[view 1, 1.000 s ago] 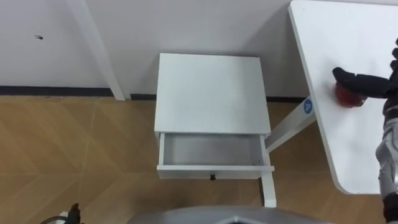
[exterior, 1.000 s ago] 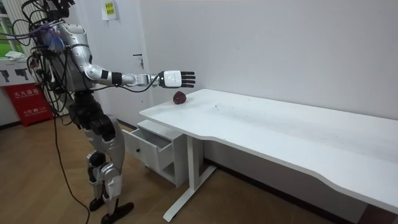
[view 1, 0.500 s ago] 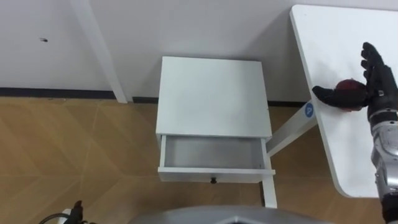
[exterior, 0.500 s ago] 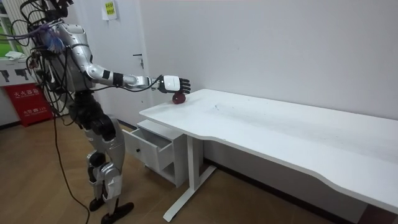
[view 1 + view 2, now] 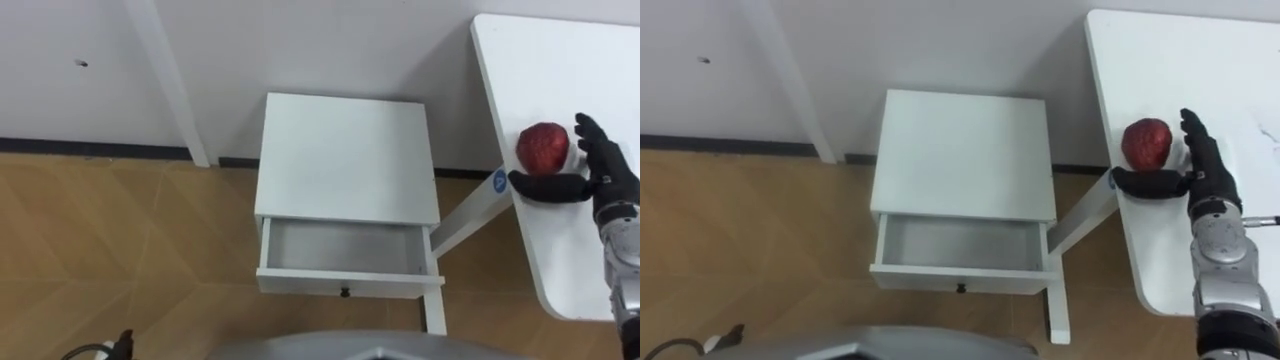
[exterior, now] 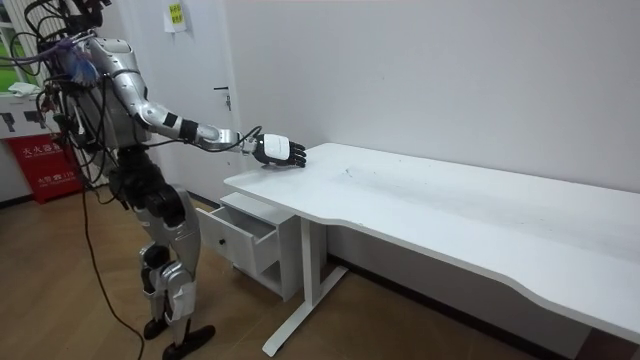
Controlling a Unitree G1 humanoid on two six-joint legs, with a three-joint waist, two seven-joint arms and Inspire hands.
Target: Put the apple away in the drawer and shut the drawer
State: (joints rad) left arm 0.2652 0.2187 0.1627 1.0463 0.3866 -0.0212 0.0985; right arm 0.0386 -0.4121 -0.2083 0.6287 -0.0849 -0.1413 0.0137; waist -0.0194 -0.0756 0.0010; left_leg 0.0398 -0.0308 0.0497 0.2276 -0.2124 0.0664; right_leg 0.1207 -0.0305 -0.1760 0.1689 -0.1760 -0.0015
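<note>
A dark red apple [image 5: 543,147] lies on the white table [image 5: 540,60] near its left edge. My right hand [image 5: 603,178] rests open just beside it. The fingers stand straight along the apple's right side and the thumb [image 5: 548,187] stretches across its near side; I cannot tell whether they touch it. In the room view the right hand [image 6: 279,151] hides the apple. The white cabinet [image 5: 348,155] stands to the table's left, its drawer [image 5: 345,252] pulled open and empty. A small dark part of my left hand [image 5: 122,342] shows at the lower left edge.
The table's slanted white leg [image 5: 465,205] runs down beside the cabinet's right side. A white wall with a dark skirting board stands behind the cabinet, and the floor is wood. In the room view I stand in front of the cabinet [image 6: 250,232], at the table's end.
My right hand has come off the top of the apple and dropped towards me. It now cups the apple's near right side. The apple is uncovered. The camera shifted slightly.
</note>
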